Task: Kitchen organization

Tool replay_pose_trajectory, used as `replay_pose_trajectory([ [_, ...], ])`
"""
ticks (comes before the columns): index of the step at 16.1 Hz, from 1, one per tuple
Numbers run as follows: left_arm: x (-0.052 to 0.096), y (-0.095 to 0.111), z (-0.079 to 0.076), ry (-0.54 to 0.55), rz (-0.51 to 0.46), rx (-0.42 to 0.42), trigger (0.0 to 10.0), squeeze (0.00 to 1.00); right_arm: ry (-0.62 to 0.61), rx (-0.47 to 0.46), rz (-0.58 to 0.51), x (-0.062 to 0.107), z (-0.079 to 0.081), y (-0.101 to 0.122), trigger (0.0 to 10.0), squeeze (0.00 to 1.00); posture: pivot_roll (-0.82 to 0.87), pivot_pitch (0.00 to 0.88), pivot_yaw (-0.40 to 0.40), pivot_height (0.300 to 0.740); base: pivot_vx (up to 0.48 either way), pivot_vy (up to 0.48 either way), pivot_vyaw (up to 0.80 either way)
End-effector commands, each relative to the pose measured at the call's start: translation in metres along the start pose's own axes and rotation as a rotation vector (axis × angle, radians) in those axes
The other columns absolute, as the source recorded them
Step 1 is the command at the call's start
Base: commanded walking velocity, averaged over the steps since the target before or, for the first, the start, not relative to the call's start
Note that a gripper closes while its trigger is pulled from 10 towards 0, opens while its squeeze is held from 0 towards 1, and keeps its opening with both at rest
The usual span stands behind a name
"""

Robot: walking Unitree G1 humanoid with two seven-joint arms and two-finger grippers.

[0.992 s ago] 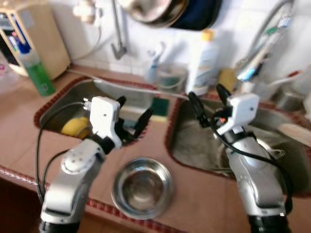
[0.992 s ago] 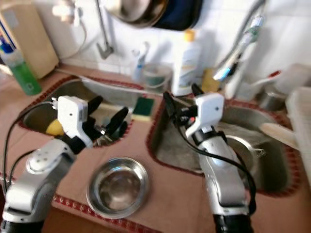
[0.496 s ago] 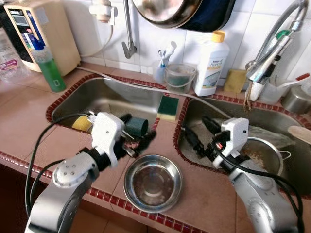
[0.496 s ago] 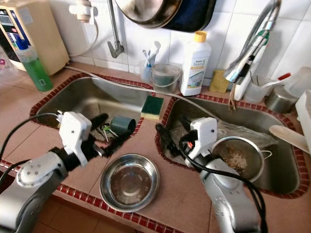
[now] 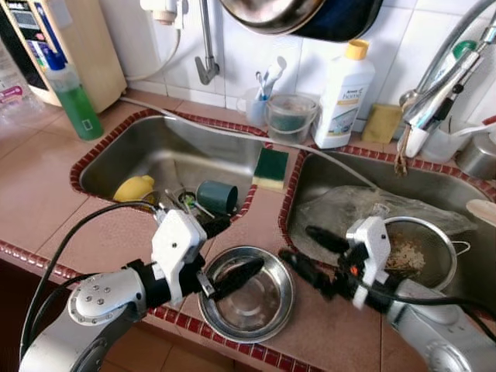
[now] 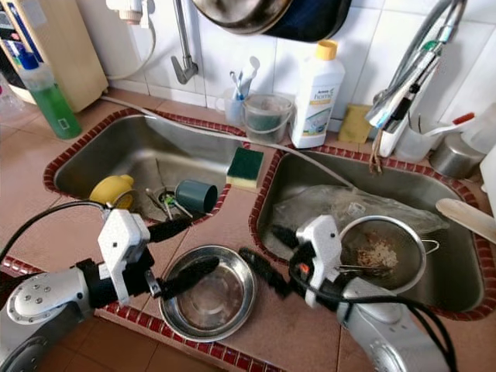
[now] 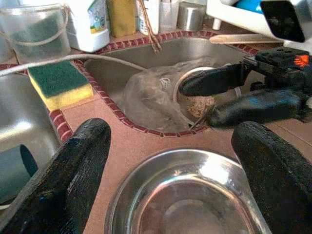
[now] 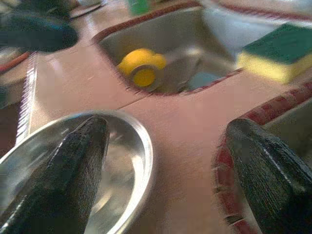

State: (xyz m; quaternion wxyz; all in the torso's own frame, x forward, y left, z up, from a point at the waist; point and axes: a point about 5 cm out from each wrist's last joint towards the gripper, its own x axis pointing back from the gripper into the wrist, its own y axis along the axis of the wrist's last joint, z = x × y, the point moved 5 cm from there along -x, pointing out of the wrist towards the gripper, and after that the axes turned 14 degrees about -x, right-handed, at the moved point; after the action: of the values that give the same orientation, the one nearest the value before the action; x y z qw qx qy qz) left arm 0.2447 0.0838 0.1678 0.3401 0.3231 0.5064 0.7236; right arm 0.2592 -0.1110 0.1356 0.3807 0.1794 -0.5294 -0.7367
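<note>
We see left gripper (image 5: 223,252) and right gripper (image 5: 306,252) both spread wide, empty, flanking the steel bowl (image 5: 252,298).

Both arms reach inward, left end effector (image 5: 225,252) and right end effector (image 5: 308,253) spread wide.

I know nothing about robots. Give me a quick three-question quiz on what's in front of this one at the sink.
1. True or false: the steel bowl sits on the counter between the two grippers.
2. What lies in the left sink beside the yellow cup? A) green cup B) white bottle C) sponge
3. Fill in: the strainer rests in the ____ sink.

Key: 1 true; both the left gripper and right gripper are open. 2 A, the green cup. 3 right.
</note>
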Motion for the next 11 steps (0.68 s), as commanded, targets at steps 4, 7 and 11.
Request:
replay_pose_trajectory([
  [4, 0.004, 0.006, -0.004, -0.031, -0.002, -0.017, 10.0, 0.00, 0.060, -0.041, 0.058, 0.002, 0.008, -0.006, 10.0, 0.00, -0.07, 0.127, 0.007, 0.740, 0.000, 0.000, 0.00],
  [7, 0.004, 0.011, -0.006, -0.042, -0.013, -0.002, 10.0, 0.00, 0.058, -0.110, 0.052, -0.006, -0.004, -0.007, 10.0, 0.00, -0.06, 0.136, 0.003, 0.740, 0.000, 0.000, 0.00],
  [11, 0.005, 0.015, -0.006, -0.034, -0.020, 0.002, 10.0, 0.00, 0.061, -0.158, 0.065, -0.016, -0.016, -0.010, 10.0, 0.00, -0.05, 0.142, -0.010, 0.740, 0.000, 0.000, 0.00],
])
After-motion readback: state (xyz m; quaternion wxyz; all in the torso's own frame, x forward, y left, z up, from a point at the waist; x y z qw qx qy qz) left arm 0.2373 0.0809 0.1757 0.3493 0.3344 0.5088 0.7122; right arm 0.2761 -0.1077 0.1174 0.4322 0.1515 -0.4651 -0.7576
